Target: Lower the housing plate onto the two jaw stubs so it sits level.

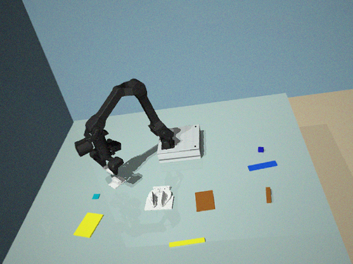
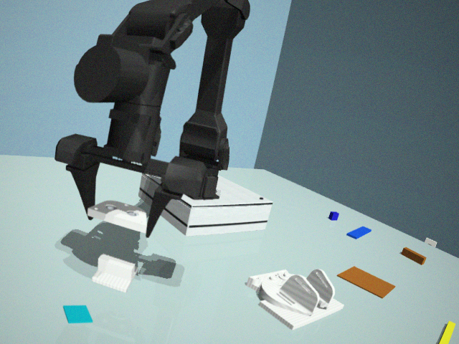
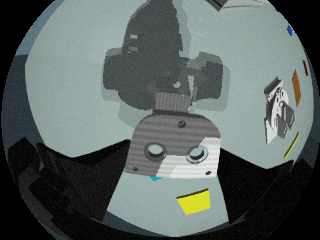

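Observation:
The white housing plate (image 1: 108,170) (image 2: 119,218) (image 3: 175,131), with two large holes, is held level or nearly so between the fingers of my gripper (image 1: 109,171) (image 2: 118,226) (image 3: 173,149). It hangs above the table, clear of the small ribbed white stand (image 1: 116,182) (image 2: 115,269) (image 3: 172,101). The jaw assembly's white base (image 1: 158,206) (image 2: 294,319) stands apart, right of the gripper in the top and exterior views. Two upright jaws (image 1: 163,199) (image 2: 300,294) stand side by side on it, with small studs at their rear end. The assembly (image 3: 277,112) shows at the wrist view's right.
The robot's white base box (image 1: 179,155) (image 2: 226,218) is behind the gripper. A teal tile (image 1: 95,196) (image 2: 77,314) and yellow plate (image 1: 88,224) (image 3: 195,202) lie near the stand. A brown plate (image 1: 205,200) (image 2: 366,282) lies right of the assembly, a yellow bar (image 1: 186,242) in front.

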`<state>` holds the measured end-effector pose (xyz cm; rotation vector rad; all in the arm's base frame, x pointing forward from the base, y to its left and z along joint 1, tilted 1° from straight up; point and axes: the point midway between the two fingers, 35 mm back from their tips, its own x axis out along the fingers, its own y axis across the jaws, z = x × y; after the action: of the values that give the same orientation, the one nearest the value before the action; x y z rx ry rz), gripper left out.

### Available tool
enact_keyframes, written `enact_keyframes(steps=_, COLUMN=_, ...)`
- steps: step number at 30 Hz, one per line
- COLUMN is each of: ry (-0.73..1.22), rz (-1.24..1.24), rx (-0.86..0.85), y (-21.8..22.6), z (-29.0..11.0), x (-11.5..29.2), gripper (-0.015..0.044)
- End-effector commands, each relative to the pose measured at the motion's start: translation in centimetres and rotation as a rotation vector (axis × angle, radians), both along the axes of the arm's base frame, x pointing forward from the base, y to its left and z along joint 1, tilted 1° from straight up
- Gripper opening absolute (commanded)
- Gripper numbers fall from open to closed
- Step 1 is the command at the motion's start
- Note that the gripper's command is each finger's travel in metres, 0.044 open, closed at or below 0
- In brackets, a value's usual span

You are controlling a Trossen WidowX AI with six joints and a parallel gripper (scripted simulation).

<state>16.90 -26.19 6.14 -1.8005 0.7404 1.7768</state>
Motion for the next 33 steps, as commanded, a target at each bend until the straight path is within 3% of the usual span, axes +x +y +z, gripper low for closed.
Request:
enact_keyframes(steps=1, ry=-0.001, rz=0.002, rx=-0.006, y=-0.1, z=0.3, x=0.1, gripper=0.0351)
enact_keyframes(steps=33, ry=0.027, rz=0.971, rx=-0.004, y=4.8, z=0.2, x=4.7, gripper=0.0351)
